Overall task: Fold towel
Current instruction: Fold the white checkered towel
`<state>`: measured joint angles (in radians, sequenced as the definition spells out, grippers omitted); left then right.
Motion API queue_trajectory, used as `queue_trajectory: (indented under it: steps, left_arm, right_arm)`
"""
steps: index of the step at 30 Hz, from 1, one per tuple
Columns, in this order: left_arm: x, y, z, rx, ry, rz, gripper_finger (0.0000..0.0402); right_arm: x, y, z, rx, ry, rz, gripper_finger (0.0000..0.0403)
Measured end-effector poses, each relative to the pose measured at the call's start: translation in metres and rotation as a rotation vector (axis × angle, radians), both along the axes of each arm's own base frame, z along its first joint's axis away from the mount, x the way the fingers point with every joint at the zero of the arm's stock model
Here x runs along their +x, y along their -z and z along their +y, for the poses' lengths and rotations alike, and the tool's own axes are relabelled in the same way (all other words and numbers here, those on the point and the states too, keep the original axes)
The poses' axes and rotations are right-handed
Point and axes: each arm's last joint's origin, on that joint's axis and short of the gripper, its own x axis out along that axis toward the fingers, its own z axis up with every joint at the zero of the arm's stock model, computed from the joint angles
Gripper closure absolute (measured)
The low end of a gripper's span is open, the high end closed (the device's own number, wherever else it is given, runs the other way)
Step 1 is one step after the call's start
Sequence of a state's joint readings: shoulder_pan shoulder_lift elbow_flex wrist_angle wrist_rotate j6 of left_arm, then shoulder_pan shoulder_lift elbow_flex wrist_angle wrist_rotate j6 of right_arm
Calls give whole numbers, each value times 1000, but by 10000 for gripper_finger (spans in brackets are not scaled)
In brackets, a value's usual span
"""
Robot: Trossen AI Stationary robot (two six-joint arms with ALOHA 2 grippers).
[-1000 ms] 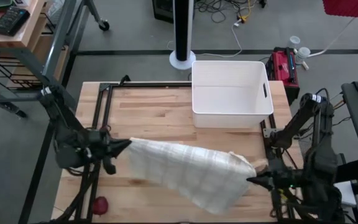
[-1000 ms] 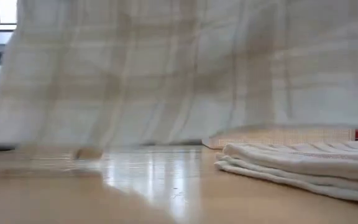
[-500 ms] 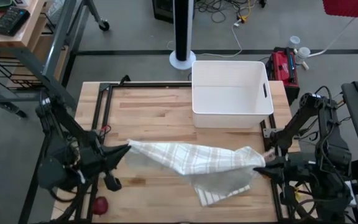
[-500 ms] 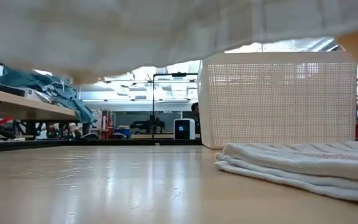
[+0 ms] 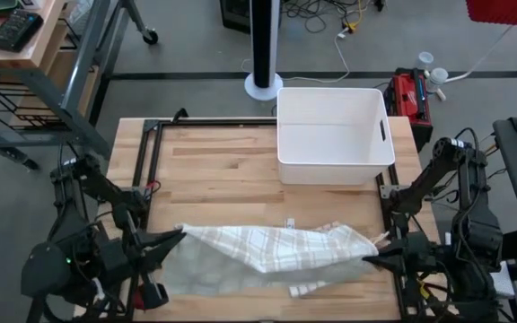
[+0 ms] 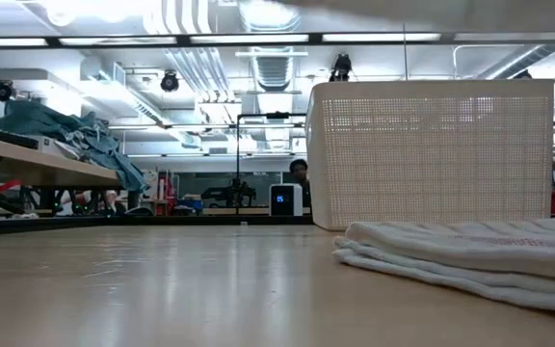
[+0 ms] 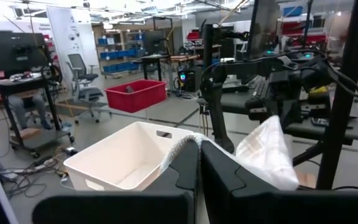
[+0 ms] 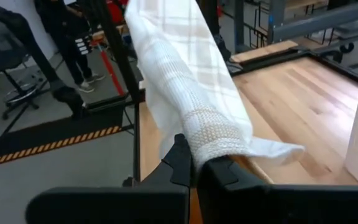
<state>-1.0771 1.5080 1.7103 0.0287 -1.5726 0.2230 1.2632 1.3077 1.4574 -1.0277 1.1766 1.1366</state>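
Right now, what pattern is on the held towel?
White towel with faint tan checks, clearest in the high view.

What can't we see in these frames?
- Low view: most of the held towel is out of frame above; only its blurred lower edge shows, and a folded stack, its right end cut off.
- High view: the table under the towel is covered.
- Left wrist view: left tool fingers hide the grip point.
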Motion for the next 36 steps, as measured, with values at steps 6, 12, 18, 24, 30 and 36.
queue_trajectory:
  steps: [6, 12, 18, 24, 30, 36]
  left_arm:
    - [1, -15, -2, 5, 0, 3, 401]
    - [-5, -41, 3, 11, 9, 6, 401]
    - [-8, -66, 11, 68, 8, 37, 401]
    - [-10, -84, 14, 151, 10, 81, 401]
    - [-15, -96, 24, 223, 8, 120, 401]
    - [-19, -103, 34, 306, 28, 140, 401]
  right_arm:
    - [5, 8, 11, 48, 11, 23, 403]
    - [18, 18, 32, 148, 70, -18, 403]
    - [39, 22, 51, 262, 135, -96, 403]
    - [56, 22, 53, 393, 209, -136, 403]
    - [75, 32, 51, 520, 258, -97, 403]
    - [98, 32, 50, 614, 217, -38, 403]
